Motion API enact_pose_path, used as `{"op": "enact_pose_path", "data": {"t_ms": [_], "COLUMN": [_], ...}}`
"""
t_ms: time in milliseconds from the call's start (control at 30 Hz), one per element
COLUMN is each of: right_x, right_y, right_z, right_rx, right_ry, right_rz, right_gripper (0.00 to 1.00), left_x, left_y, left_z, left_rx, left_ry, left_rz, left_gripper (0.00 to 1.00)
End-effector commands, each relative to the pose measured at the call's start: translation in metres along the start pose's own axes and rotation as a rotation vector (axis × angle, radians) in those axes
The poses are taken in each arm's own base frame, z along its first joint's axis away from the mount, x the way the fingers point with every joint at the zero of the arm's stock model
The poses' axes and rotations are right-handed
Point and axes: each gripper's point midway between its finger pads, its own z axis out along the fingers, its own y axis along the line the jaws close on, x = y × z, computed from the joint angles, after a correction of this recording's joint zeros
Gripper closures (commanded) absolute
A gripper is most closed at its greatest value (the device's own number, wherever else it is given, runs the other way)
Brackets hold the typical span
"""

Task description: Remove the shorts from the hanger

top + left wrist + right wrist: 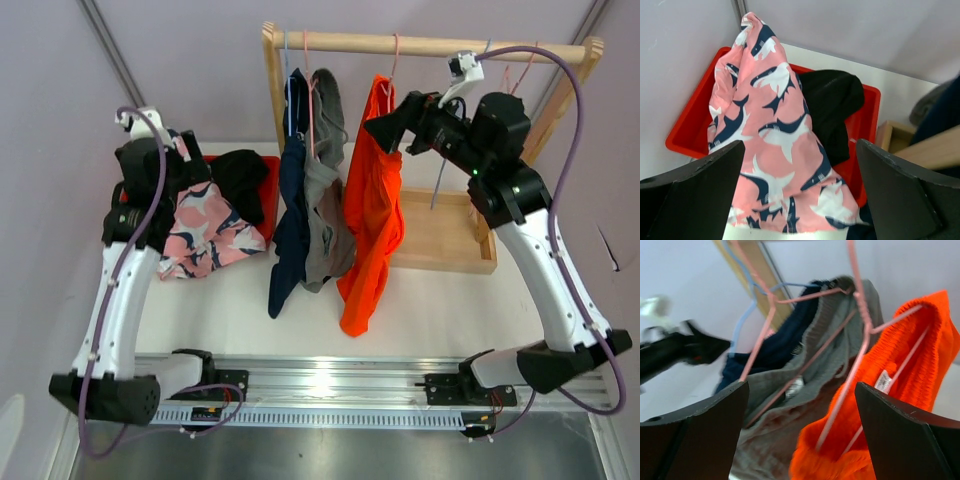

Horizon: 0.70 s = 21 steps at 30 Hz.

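The pink shorts with the navy pattern (205, 235) (775, 140) and the black shorts (240, 180) (832, 105) lie in a red bin (270, 195) (687, 135). My left gripper (180, 170) (799, 170) hovers open well above the pink pair, holding nothing. The navy shorts (290, 230) (785, 345), grey shorts (325, 220) (790, 405) and orange shorts (372, 220) (910, 360) hang on hangers from the wooden rail (430, 45). My right gripper (385, 130) (802, 410) is open at the orange waistband, with its pink wire hanger (860, 340) between the fingers.
The rack's wooden base (440, 240) sits on the white table behind the right arm. A blue hanger (747, 315) carries the navy pair. Empty hangers hang at the rail's right end (510, 75). Purple walls close in on both sides.
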Motion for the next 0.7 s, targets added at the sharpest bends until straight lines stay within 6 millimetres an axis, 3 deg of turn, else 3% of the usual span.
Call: {"op": "enact_pose_path", "data": {"t_ms": [0,33,200,233,300,333,367,533,667], "right_x": [-0.037,-0.033,-0.028,-0.024,-0.017,-0.013,-0.01,0.005,0.009], "right_y": [0.005,-0.001,-0.01,-0.011,-0.015,-0.015,-0.015,-0.019,-0.021], "right_z": [0.002,0.009,0.021,0.024,0.03,0.032,0.034,0.043,0.044], "right_rx": [0.019,0.031,0.069,0.07,0.079,0.078,0.078,0.089,0.105], "right_ry": [-0.103,-0.09,-0.092,-0.085,-0.072,-0.065,-0.06,-0.022,-0.011], "right_rz": [-0.08,-0.08,-0.07,-0.061,-0.054,-0.044,-0.04,-0.024,-0.016], "right_gripper": [0.06,0.06,0.16,0.26,0.35,0.47,0.51,0.61,0.59], "left_x": [0.011,0.011,0.025,0.026,0.033,0.034,0.032,0.032,0.027], "left_y": [-0.011,-0.009,-0.005,-0.005,-0.009,-0.011,-0.012,-0.021,-0.033], "left_z": [-0.021,-0.033,-0.054,-0.057,-0.063,-0.065,-0.069,-0.07,-0.077], "left_rx": [0.084,0.097,0.13,0.14,0.179,0.194,0.207,0.249,0.3], "left_ry": [-0.034,-0.054,-0.056,-0.058,-0.054,-0.056,-0.066,-0.065,-0.081], "left_rz": [-0.022,-0.023,-0.017,-0.015,-0.009,-0.009,-0.005,0.016,0.015], "left_gripper": [0.01,0.01,0.01,0.01,0.01,0.01,0.01,0.01,0.01]}}
